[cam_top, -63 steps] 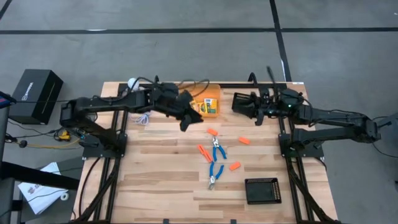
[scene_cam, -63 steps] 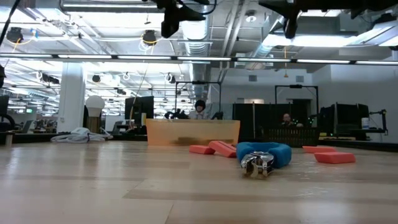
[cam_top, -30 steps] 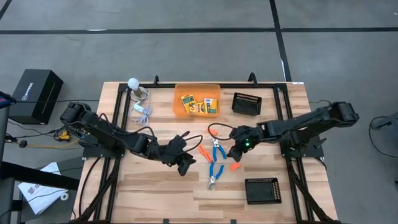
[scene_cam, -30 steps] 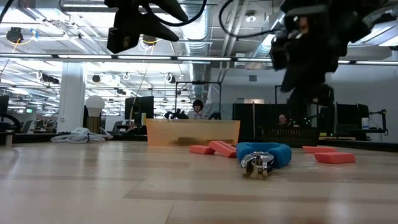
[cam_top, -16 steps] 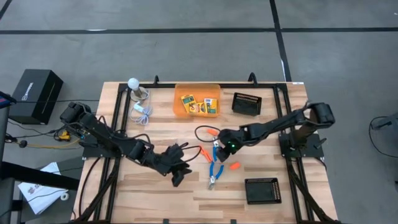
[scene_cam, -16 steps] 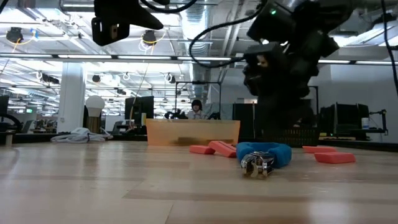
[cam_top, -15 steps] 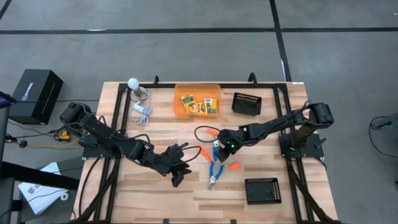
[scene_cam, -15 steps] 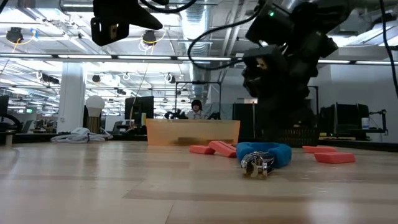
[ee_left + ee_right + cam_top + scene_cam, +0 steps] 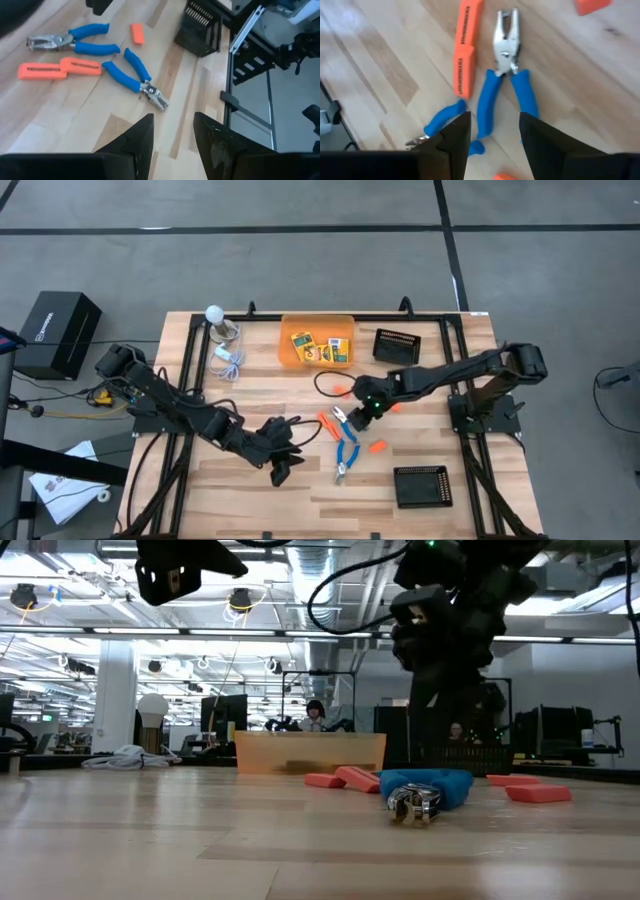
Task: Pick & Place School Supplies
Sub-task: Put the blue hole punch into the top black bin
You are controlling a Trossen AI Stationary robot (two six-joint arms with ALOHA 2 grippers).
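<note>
Right claw (image 9: pixel 492 131) has swung in from beside the black tray to hang over the upper blue-handled tool (image 9: pixel 506 82), fingers parted, empty. That tool lies beside the orange sticks (image 9: pixel 464 47). Left claw (image 9: pixel 172 132) open nearby. Grasp looks imminent.

Grey concrete floor (image 9: pixel 300 250) crossed by dark lines surrounds the wooden bench (image 9: pixel 250 500). A black box (image 9: pixel 58 330) sits beside it. Beyond, ceiling strip lights (image 9: pixel 200 632), a white pillar (image 9: pixel 115 700).
</note>
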